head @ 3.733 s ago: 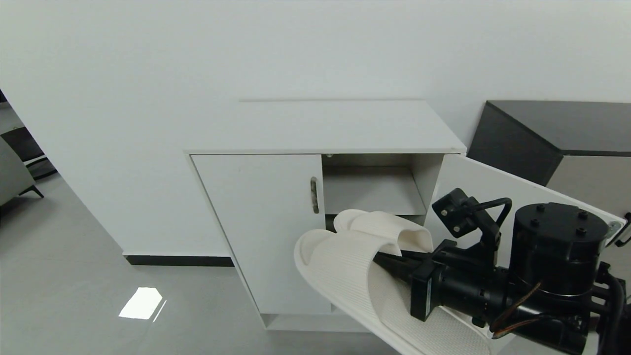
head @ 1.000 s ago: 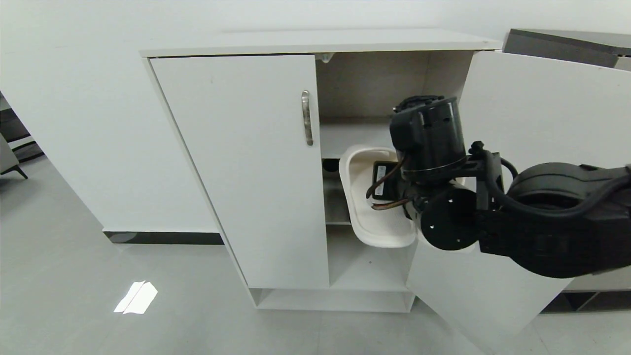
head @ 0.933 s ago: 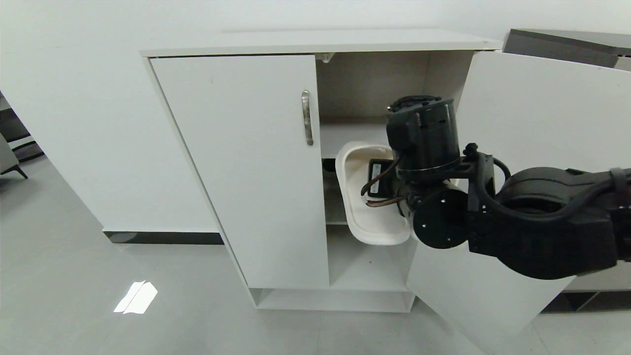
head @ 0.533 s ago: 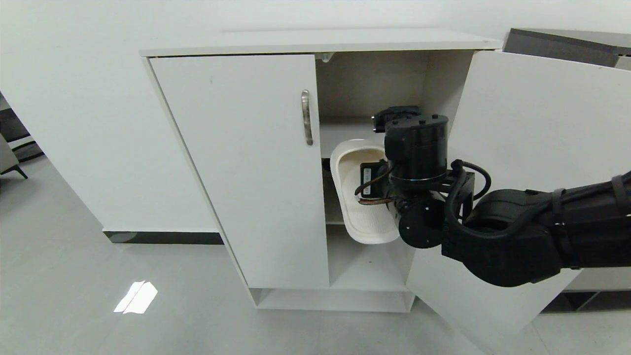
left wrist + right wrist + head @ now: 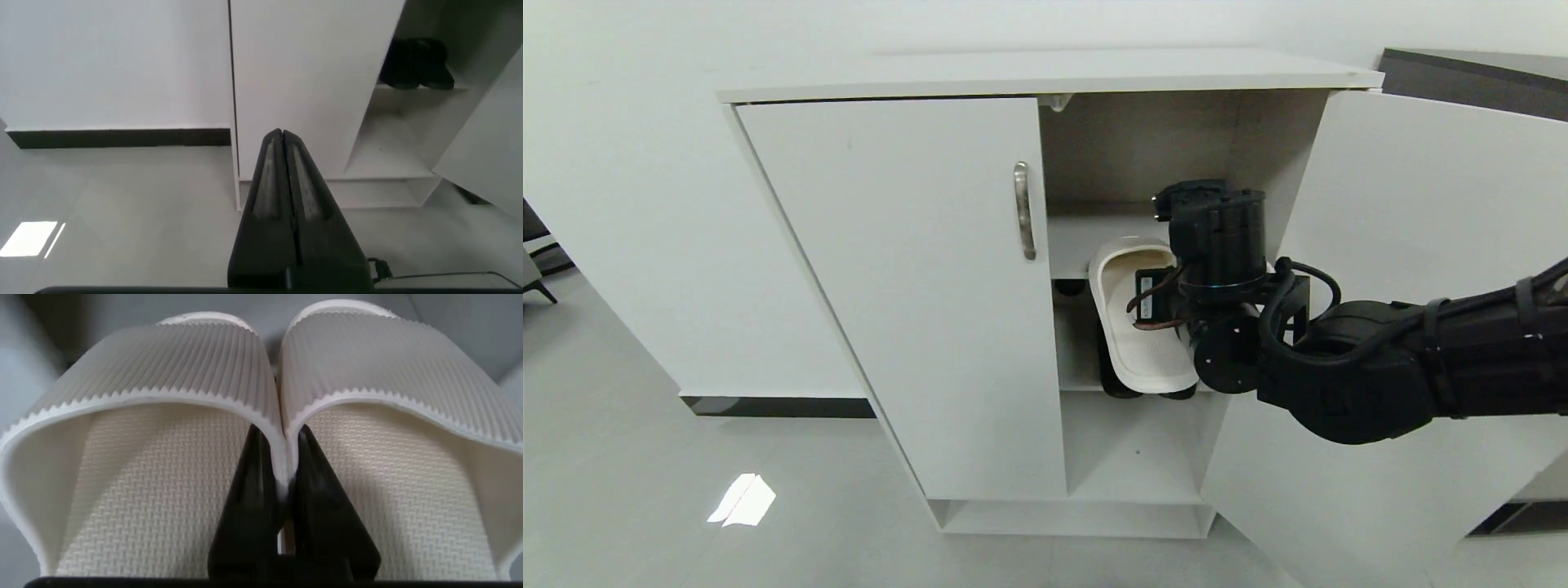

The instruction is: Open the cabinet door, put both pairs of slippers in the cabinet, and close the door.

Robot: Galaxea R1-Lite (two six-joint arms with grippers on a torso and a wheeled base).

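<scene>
Now placing the second pair: right gripper [image 5: 277,469] clamps white slippers [image 5: 1139,359] in front of cabinet [image 5: 1045,73], black pair [image 5: 418,64] already on middle shelf. Next: lower, release, retract; left gripper [image 5: 282,151] clenched, empty.

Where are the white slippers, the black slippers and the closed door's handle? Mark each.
white slippers [image 5: 188,367]: right wrist view, on one ribbed strap.
black slippers [image 5: 417,64]: left wrist view, on the pair's upper.
handle [image 5: 1023,211]: head view, mid-bar.
</scene>
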